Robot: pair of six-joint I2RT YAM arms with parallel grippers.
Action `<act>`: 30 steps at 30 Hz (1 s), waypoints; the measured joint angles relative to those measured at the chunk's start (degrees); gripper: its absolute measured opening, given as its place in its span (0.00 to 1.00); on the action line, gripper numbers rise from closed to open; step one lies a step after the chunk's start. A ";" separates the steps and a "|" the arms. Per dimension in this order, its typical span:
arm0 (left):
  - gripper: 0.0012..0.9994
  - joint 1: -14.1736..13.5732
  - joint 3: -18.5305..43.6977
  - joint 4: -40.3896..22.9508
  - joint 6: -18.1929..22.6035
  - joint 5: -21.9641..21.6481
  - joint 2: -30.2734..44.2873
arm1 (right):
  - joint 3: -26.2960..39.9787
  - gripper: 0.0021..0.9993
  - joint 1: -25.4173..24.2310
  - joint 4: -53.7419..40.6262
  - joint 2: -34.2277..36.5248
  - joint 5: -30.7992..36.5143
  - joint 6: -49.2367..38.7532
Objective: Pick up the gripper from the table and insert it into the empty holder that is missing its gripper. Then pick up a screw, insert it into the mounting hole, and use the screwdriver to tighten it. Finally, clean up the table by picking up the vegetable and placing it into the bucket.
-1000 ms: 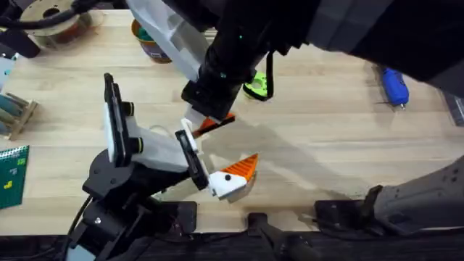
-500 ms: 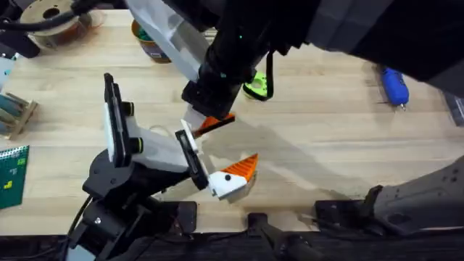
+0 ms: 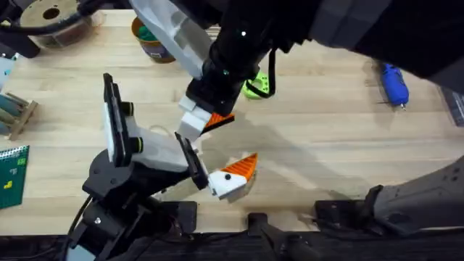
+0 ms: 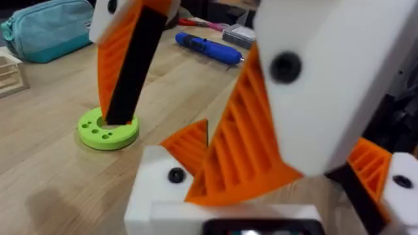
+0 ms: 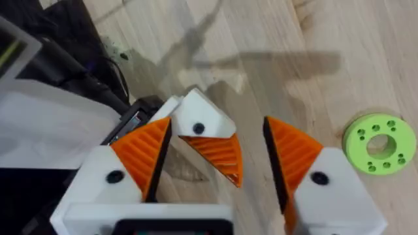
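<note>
Overhead, the bucket sits half hidden.

A robotics lab bench.

Two arms are mounted at the near edge of a pale wood worktop. Near the far edge lie a filament spool and a blue screwdriver; a green spiral notebook sits at the left edge.

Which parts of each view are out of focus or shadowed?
Overhead: the right arm looms dark and blurred along the top, shadowing the table. Left wrist: the near white-and-orange fingers are soft; the green ring is clearer. Right wrist: shadows cross the wood.
</note>
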 joint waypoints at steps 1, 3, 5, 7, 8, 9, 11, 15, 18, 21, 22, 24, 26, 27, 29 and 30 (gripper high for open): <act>0.99 0.00 0.00 0.00 0.02 0.00 0.00 | 0.00 0.85 -0.10 -0.27 -0.11 -0.10 0.01; 0.99 0.00 0.00 0.00 0.07 0.00 0.00 | 0.00 0.85 -1.06 -3.02 -1.24 -0.53 0.00; 0.99 0.00 0.00 0.00 0.12 0.00 0.00 | 0.00 0.85 -2.37 -5.02 -2.47 -0.65 0.00; 0.99 0.00 0.00 0.00 0.24 0.00 0.00 | 0.00 0.85 -4.11 -6.44 -4.00 -0.84 -0.12; 0.99 0.00 0.00 0.00 0.24 0.00 0.00 | 0.00 0.85 -5.03 -7.07 -4.97 -1.02 -0.34; 0.99 0.00 0.00 0.00 0.24 0.00 0.00 | 0.00 0.86 -5.96 -7.65 -5.87 -1.20 -0.79; 0.99 0.00 0.00 0.00 0.24 0.00 0.00 | 0.00 0.86 -7.43 -8.90 -7.55 -2.13 -2.15; 0.99 0.00 0.00 0.02 0.26 0.00 0.00 | 0.00 0.86 -9.67 -11.70 -10.26 -6.14 -5.91; 0.99 0.00 0.00 0.00 0.39 0.00 0.00 | 0.00 0.86 -11.61 -14.22 -11.50 -8.90 -8.18; 0.99 0.00 0.00 0.00 0.42 0.00 0.00 | -0.66 0.86 -14.04 -15.09 -12.82 -10.90 -9.71; 0.99 0.00 0.00 0.00 0.42 0.00 0.00 | -1.41 0.86 -14.88 -15.08 -13.57 -11.45 -10.11; 0.99 0.00 0.00 0.00 0.42 0.00 0.00 | -3.49 0.86 -16.36 -14.83 -15.27 -12.37 -10.55; 0.99 0.00 0.00 0.00 0.42 0.00 0.00 | -6.14 0.86 -17.67 -14.15 -17.22 -13.33 -10.80; 0.99 0.00 0.00 0.00 0.42 0.00 0.00 | -7.65 0.86 -18.27 -13.68 -18.34 -13.87 -10.93; 0.99 0.00 0.00 0.01 0.42 0.00 0.00 | -10.51 0.86 -19.38 -12.63 -20.43 -14.74 -11.03; 0.99 0.00 0.00 0.02 0.42 0.00 0.00 | -12.34 0.86 -19.99 -12.01 -21.81 -15.20 -11.10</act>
